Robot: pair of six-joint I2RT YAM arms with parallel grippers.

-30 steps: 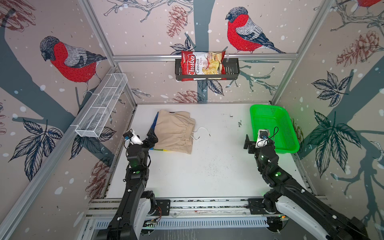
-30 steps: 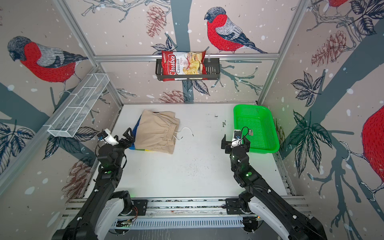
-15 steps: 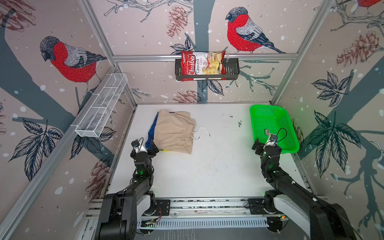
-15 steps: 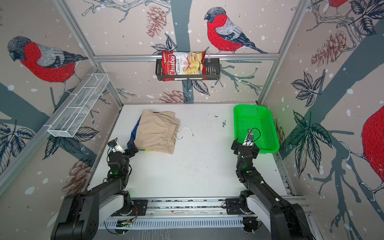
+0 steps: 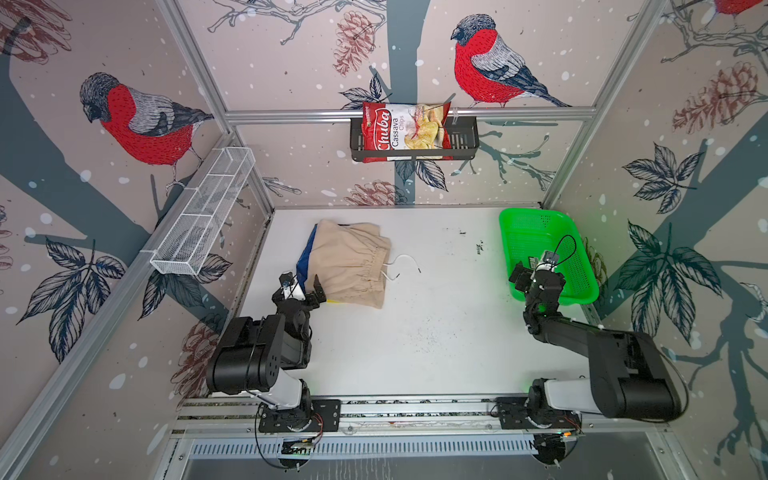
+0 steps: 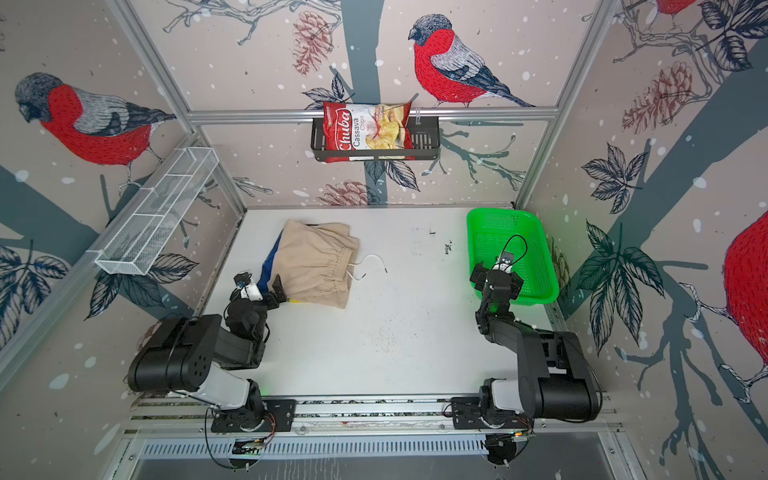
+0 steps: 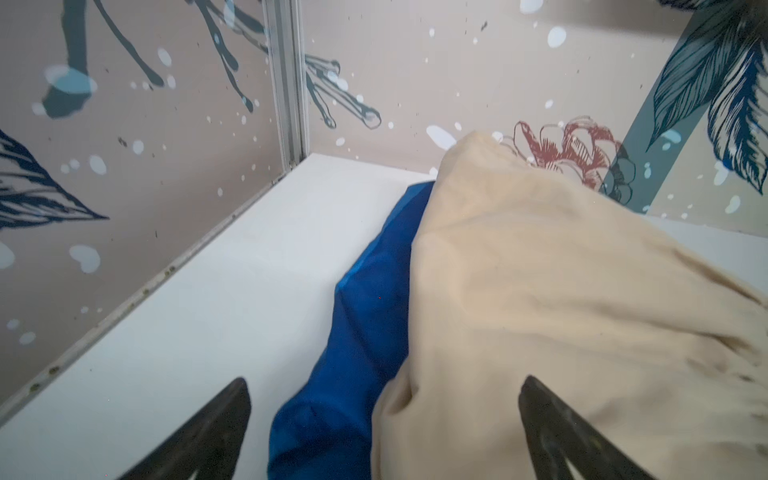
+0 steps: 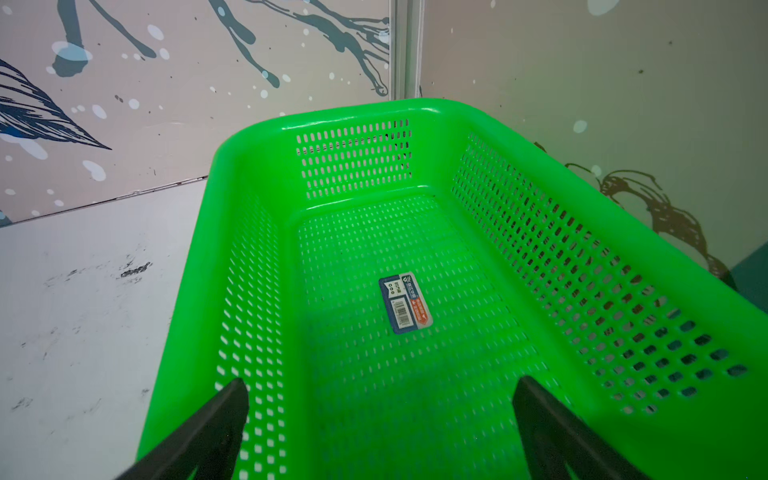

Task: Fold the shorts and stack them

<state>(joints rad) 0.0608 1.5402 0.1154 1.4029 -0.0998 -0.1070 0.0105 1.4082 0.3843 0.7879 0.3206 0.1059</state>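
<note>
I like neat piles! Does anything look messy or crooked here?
A little. The beige shorts sit askew on the striped shorts, so a blue edge pokes out toward the left wall. The white drawstring trails loose across the table.

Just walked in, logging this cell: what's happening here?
Nothing is held. The beige shorts lie folded on top of a second pair of shorts, just its blue and yellow edges showing, at the back left of the table. The left gripper hangs open at the stack's near corner; the right gripper hangs open at the near end of the green mesh basket.
</note>
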